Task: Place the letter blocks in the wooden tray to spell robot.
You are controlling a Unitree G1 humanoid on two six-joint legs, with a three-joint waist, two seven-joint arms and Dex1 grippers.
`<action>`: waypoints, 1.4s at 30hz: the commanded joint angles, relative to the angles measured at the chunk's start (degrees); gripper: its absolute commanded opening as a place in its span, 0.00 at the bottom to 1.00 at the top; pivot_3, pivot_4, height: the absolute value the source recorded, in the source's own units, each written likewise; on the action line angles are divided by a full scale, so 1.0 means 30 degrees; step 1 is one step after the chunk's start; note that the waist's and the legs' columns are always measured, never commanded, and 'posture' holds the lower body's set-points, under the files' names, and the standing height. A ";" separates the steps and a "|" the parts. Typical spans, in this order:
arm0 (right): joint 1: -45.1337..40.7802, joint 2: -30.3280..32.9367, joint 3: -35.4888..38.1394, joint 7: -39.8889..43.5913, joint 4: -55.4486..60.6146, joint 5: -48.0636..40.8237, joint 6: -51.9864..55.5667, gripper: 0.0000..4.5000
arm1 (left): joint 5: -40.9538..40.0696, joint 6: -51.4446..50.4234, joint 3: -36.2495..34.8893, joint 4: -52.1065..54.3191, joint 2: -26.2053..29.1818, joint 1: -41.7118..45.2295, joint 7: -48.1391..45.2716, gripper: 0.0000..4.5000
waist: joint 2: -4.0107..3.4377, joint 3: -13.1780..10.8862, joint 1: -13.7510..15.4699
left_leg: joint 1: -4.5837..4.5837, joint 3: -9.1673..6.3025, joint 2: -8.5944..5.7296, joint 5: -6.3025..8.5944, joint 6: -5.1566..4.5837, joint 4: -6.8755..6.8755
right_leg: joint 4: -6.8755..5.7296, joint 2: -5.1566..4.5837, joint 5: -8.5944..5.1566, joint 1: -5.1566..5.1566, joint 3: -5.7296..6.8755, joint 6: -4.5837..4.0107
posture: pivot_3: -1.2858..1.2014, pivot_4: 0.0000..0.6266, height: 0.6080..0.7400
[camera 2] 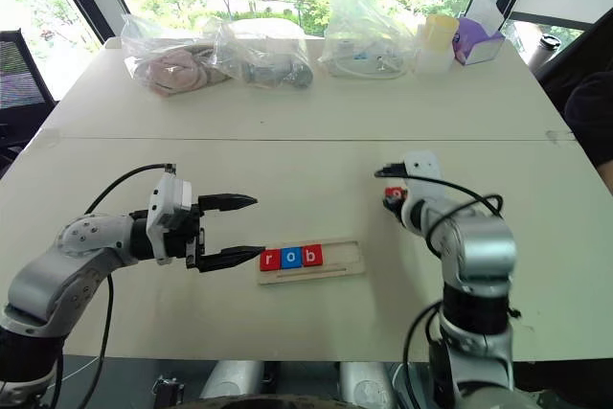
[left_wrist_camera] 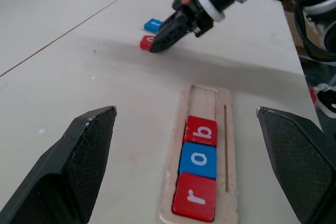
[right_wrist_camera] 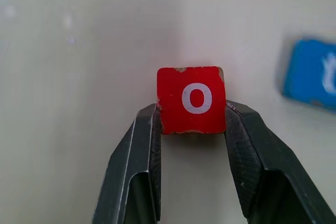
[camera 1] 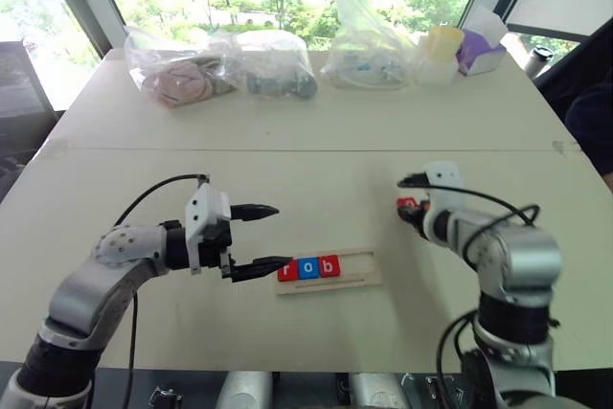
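tray: wooden tray (camera 1: 330, 272) on counter (camera 1: 316, 165), holding r, o, b; right slots free
right claw (right_wrist_camera: 191, 121): clamps red o block (right_wrist_camera: 191, 99), right of tray
left claw (camera 1: 265, 237): spread wide at tray's left end
wrist view: blue t block (right_wrist_camera: 312, 74) beside o block

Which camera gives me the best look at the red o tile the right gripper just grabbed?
The right wrist view: the red o tile faces it between the right gripper's fingers. The left wrist view shows it distantly, the eye views barely.
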State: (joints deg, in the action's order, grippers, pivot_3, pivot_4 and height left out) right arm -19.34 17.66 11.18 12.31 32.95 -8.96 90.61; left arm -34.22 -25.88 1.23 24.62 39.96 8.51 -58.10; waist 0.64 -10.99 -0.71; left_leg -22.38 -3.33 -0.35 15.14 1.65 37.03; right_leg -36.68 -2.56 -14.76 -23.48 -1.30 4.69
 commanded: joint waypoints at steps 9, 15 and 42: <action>0.5559 0.0893 0.1381 -0.0586 0.5007 -0.3396 0.0630 0.25 | 0.0325 0.0604 0.0670 -0.0366 -0.0767 0.0625 -0.0509 1.00 | 0.0016 0.0015 -0.0012 | 0.0021 -0.0011 0.0024 -0.0001 0.0000 0.0028 | 0.0003 0.0018 -0.0036 0.0021 -0.0007 -0.0051 | 0.52 0.24 1.00; 0.6038 0.1382 0.1514 -0.1446 0.5541 -0.5367 0.0630 0.25 | 0.0559 0.0921 0.0579 -0.0893 -0.0706 0.0725 -0.0748 1.00 | 0.0018 0.0016 -0.0012 | 0.0016 -0.0008 0.0023 -0.0001 0.0000 0.0021 | 0.0035 0.0012 -0.0036 0.0022 -0.0011 -0.0049 | 0.52 0.24 1.00; -0.2196 1.4421 -0.8752 2.0901 -1.3154 -0.0535 -2.6752 0.99 | 0.0320 0.0158 -0.1962 0.1314 0.0200 -0.1801 0.1337 1.00 | 0.0013 -0.0023 -0.0063 | -0.0007 0.0058 0.0027 0.0014 -0.0024 0.0030 | 0.0147 -0.0010 0.0006 0.0037 -0.0030 0.0003 | 0.52 0.24 1.00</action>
State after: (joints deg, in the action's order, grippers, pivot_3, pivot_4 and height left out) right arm -24.69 61.40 -15.38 72.76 -3.24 -11.72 13.80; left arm -32.11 -24.91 -2.51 25.62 39.94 4.02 -55.13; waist 0.68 -11.06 -0.90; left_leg -22.40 -3.15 -0.26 15.18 1.58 37.14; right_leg -36.24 -2.59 -14.73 -23.37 -1.39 4.69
